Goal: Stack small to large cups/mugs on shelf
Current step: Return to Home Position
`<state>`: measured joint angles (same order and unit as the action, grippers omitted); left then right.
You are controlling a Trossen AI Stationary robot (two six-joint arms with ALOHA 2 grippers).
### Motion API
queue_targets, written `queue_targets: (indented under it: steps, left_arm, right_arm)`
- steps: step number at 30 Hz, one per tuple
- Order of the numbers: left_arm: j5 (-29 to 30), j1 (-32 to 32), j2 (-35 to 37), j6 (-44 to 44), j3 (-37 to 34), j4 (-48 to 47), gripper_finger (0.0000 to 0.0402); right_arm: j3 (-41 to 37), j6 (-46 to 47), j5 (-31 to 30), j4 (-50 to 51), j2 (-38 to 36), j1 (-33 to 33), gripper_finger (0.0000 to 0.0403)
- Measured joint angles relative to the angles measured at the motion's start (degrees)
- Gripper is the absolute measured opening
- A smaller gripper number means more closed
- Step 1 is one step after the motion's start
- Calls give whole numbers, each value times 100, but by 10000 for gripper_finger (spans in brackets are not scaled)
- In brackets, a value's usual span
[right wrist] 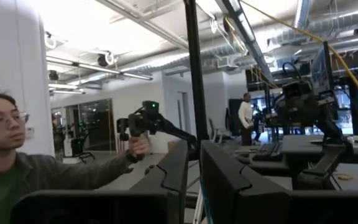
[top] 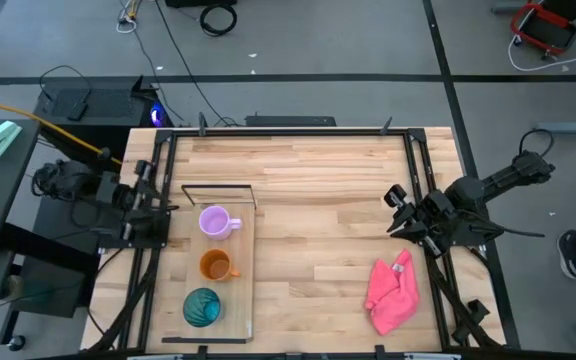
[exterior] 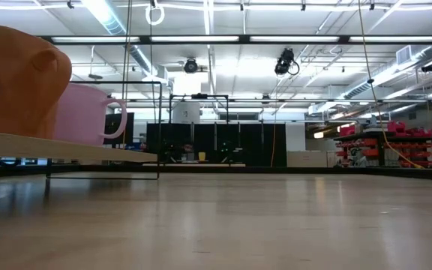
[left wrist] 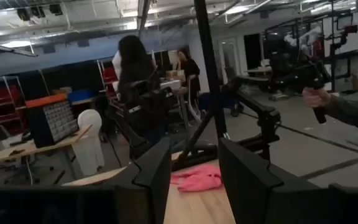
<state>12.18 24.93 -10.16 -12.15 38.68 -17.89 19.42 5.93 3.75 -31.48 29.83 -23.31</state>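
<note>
The shelf (top: 243, 290), a long light-wood board with a thin black wire frame (top: 218, 187) at its far end, lies at the table's left. On it stand, in a row from far to near, the lilac mug (top: 214, 222), the orange mug (top: 214, 265) and the teal cup (top: 202, 306). The low view shows the orange mug (exterior: 13, 82) and the lilac mug (exterior: 88, 112) on the board (exterior: 73, 152). My left gripper (top: 164, 208) (left wrist: 194, 165) is open and empty at the table's left edge, beside the shelf. My right gripper (top: 396, 212) (right wrist: 194, 165) is empty near the right edge, with a narrow gap between its fingers.
A crumpled pink cloth (top: 392, 293) lies at the near right and also shows in the left wrist view (left wrist: 197, 178). Black frame rails (top: 418, 170) run along the table's sides. A person holding a hand-held device (right wrist: 135, 124) stands off the table's near side.
</note>
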Motion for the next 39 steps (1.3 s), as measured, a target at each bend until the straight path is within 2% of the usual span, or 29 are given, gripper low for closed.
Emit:
queue_targets:
  steps: [4, 8, 19, 22, 26, 30, 39]
  left_arm:
    - [268, -15, 20, -28, -355, 396, 141]
    - [244, -13, 62, 33, -664, 445, 147]
    - [367, -34, 711, -17, -1558, 1295, 142]
    - [668, -160, 808, -138, -1723, 1330, 139]
    - [1387, -489, 879, -417, -1747, 1457, 138]
    - [1453, -937, 931, -751, -1733, 1588, 143]
    - [2359, -2012, 925, -1397, -1720, 2328, 147]
  right_arm:
    - [0, -11, 1, -38, 89, 0, 51]
    - [0, 64, 9, -38, 141, 0, 51]
    - [0, 103, 81, -42, 312, 0, 51]
    - [0, 88, 81, -37, 370, 0, 51]
    - [0, -54, 81, -40, 390, 6, 51]
    - [1, -320, 134, -48, 333, 217, 51]
    - [2, -346, 629, 18, 301, 1414, 51]
